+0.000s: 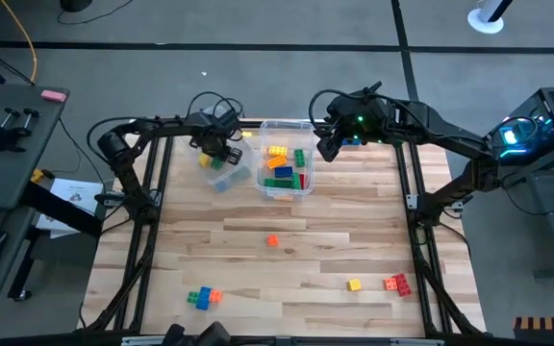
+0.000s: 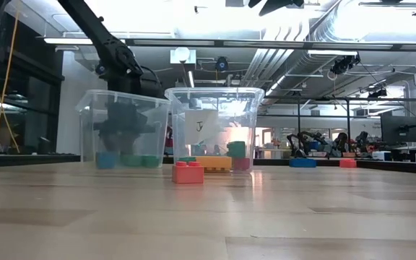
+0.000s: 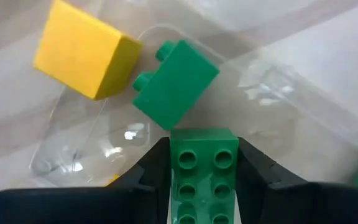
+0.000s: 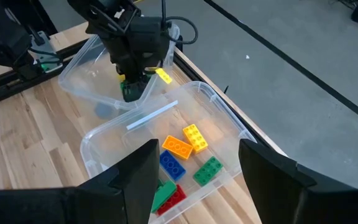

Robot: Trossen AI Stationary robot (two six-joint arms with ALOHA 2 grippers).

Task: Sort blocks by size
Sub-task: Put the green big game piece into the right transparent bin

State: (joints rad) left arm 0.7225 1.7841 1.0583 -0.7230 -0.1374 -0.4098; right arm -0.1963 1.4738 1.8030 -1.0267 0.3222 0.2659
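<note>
Two clear bins stand at the table's far middle. My left gripper reaches down into the left bin, shut on a green block. A second green block and a yellow cube lie on that bin's floor. The right bin holds several blocks in orange, yellow, green, blue and red. My right gripper hangs open above that bin's right rim, with nothing between its fingers. Loose on the table are an orange block, a blue-green-orange row, a yellow block and a red block. My left gripper pinches the green block's two long sides between its two fingers. The fingers come from above, pointing steeply down, and lie along the block. Its studded face shows toward the wrist camera. I cannot tell whether its lower end touches the bin floor.
The bins stand close together, their walls nearly touching. Dark frame rails run along the table's left and right sides. Bare wood lies between the bins and the loose blocks. In the low view a red block sits in front of the right bin.
</note>
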